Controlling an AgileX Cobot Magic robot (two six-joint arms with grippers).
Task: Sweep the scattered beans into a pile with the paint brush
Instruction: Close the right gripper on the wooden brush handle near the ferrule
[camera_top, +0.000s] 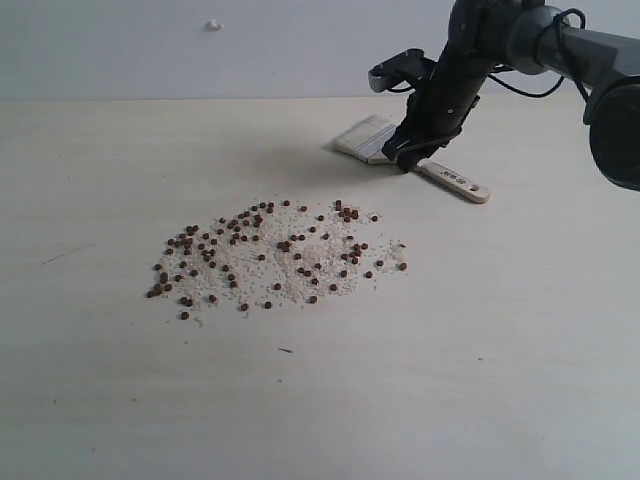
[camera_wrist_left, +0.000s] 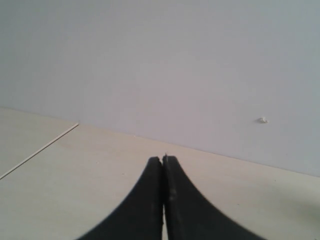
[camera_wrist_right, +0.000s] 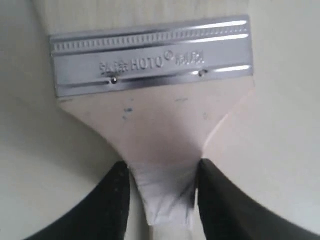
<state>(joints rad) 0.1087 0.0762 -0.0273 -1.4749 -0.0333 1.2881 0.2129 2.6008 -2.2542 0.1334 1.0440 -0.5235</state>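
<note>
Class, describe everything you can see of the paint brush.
The paint brush is wide and flat, with pale bristles, a ribbed silver ferrule stamped HOTO, and a light wooden handle. Its narrow neck looks wrapped in tape. It rests on the table, beyond the beans in the exterior view and apart from them. The right gripper clamps its neck from both sides.
</note>
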